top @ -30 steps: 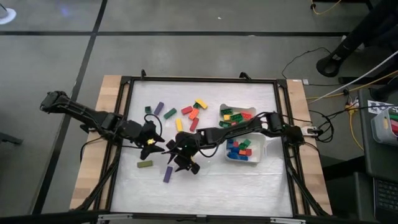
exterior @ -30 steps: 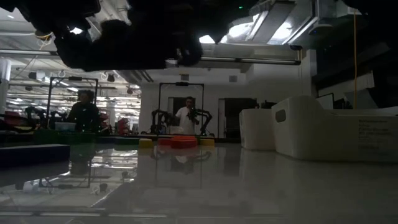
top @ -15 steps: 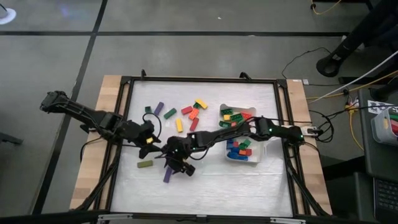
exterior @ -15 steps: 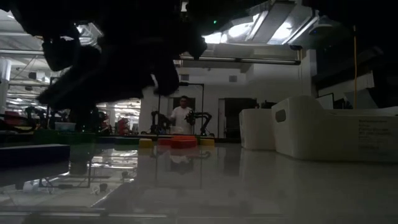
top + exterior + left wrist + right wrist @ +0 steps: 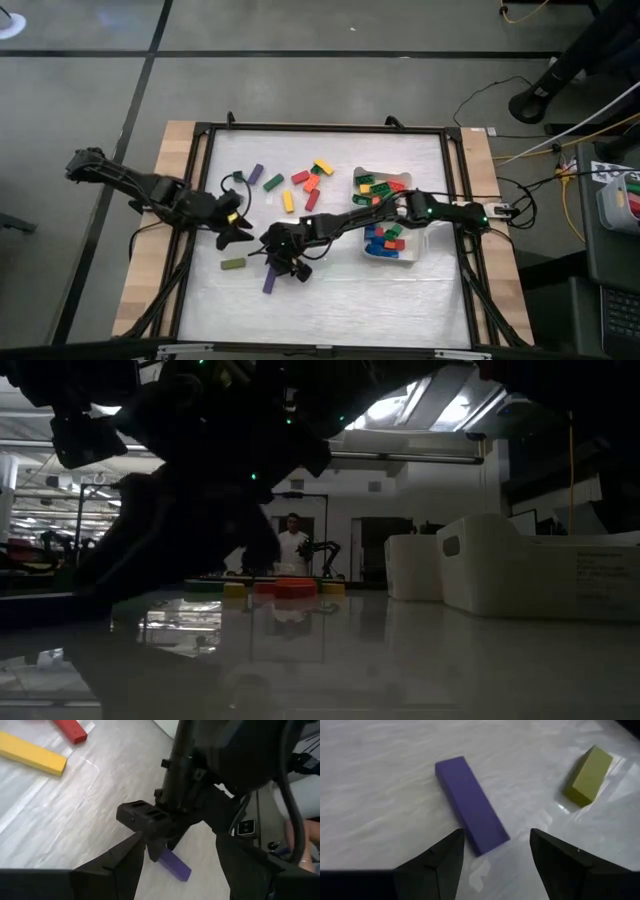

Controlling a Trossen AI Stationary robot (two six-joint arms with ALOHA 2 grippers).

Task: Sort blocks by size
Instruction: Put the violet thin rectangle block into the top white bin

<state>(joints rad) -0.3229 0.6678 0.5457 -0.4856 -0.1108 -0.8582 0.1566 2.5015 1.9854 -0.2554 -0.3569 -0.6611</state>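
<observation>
Now right claw (image 5: 287,267) has dropped low over the purple bar (image 5: 471,825), jaws open astride it, nothing gripped yet. Left claw (image 5: 236,228) backed off w/ jaws open, so a pick looks imminent.

White trays (image 5: 428,236) — rt side; person (image 5: 292,548) in bkgd.
</observation>
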